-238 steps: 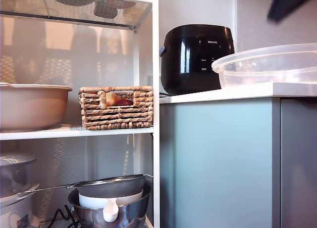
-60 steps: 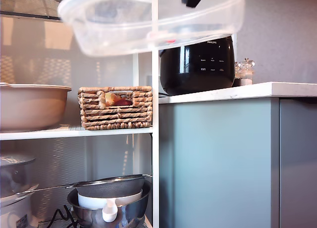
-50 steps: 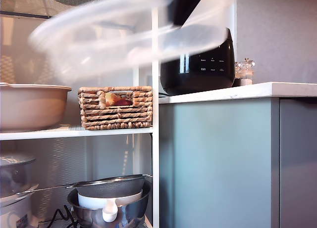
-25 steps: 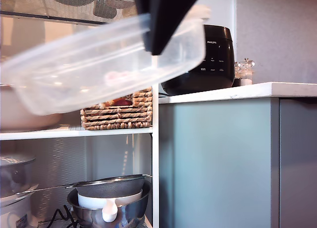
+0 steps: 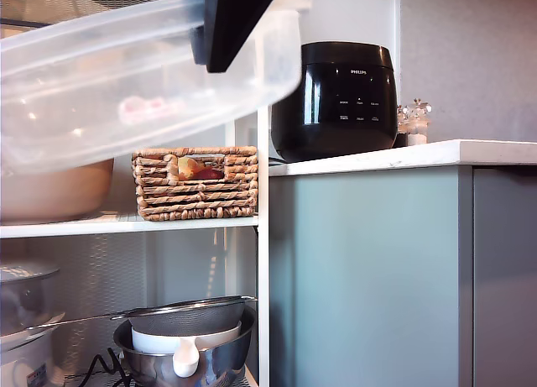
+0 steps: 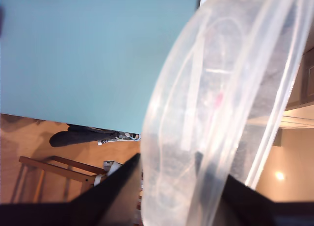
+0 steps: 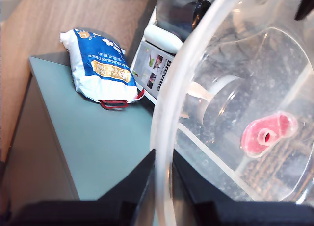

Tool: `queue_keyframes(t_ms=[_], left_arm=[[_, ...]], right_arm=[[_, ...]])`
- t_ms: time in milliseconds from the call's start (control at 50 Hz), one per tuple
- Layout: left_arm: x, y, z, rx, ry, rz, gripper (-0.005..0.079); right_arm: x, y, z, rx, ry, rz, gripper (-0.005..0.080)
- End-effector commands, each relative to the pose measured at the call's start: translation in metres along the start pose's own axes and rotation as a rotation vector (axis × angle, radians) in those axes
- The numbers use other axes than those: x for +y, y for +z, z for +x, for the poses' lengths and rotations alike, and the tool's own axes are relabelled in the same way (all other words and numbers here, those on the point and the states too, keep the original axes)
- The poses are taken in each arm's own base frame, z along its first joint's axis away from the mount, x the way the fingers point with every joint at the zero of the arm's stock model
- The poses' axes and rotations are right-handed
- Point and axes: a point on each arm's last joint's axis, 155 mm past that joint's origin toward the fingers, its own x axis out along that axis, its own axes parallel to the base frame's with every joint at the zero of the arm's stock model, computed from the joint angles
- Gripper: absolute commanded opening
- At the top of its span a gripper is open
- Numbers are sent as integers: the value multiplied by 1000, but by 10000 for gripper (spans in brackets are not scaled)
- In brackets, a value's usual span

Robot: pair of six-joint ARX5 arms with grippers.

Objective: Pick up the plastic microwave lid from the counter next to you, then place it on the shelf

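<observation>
Both grippers, our first gripper [image 6: 167, 196] and second gripper [image 7: 162, 187], pinching rim of plastic microwave lid [image 5: 126, 93], one finger each side of wall. We are holding lid tilted in air, lower toward exterior view's left, in front of shelf [image 5: 126, 226], overlapping beige bowl [image 5: 50, 194]. Pink part [image 7: 267, 133] showing through plastic. Behind: wicker basket [image 5: 197, 184] sitting on shelf, black cooker [image 5: 344, 97] standing on counter [image 5: 403, 156].

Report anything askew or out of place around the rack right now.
The plastic microwave lid is off the counter, held tilted in mid-air before the rack, its low end over the beige bowl. Both grippers pinch its rim. The wicker basket and rice cooker sit square.
</observation>
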Motion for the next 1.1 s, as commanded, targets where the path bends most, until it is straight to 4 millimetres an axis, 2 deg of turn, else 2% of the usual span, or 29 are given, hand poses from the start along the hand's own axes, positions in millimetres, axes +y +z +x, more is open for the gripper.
queue_keyframes(t_ms=[0, 40, 260, 460, 700, 900, 1080], left_arm=[[-4, 2, 0, -14, -18, 23, 9], [-5, 5, -1, -30, -20, 24, -24], [-6, 14, -1, -81, -24, 46, -24], [-7, 24, -2, -136, -24, 50, -24], [-3, 40, -5, -220, -9, 42, -24], [-2, 53, -8, -295, -3, 60, -24], [-3, 62, -11, -346, -5, 60, -24]], right_arm=[[-3, 2, 0, 4, -17, 2, -13], [-3, 3, 0, 1, -21, 1, -13], [-12, 18, -5, -35, -67, 7, -13], [-13, 19, -6, -36, -76, 37, -10], [-21, 4, -8, 33, -119, 112, 181], [-25, -2, -17, 29, -146, 172, 184], [-28, -14, -33, 15, -176, 268, 182]])
